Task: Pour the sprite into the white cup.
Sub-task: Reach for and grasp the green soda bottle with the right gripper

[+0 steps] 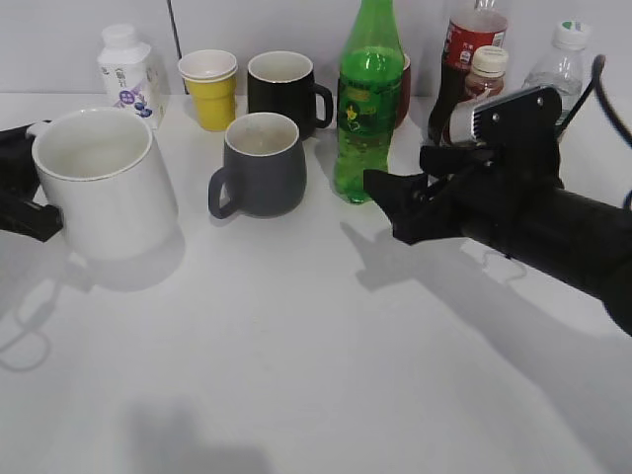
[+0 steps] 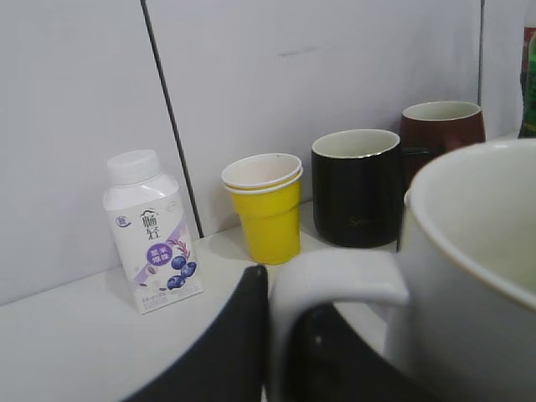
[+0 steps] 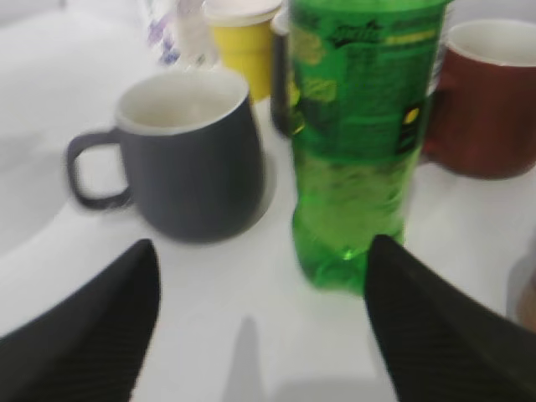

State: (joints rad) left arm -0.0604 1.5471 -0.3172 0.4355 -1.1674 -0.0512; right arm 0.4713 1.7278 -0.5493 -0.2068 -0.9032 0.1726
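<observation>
just beside the sprite [image 3: 356, 142] stands a grey mug [image 3: 188, 159]; right tool [image 3: 260, 335] spread.

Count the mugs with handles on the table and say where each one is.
3: a grey mug centre, a black mug behind it, a maroon mug behind the sprite. Others may be hidden.
</observation>
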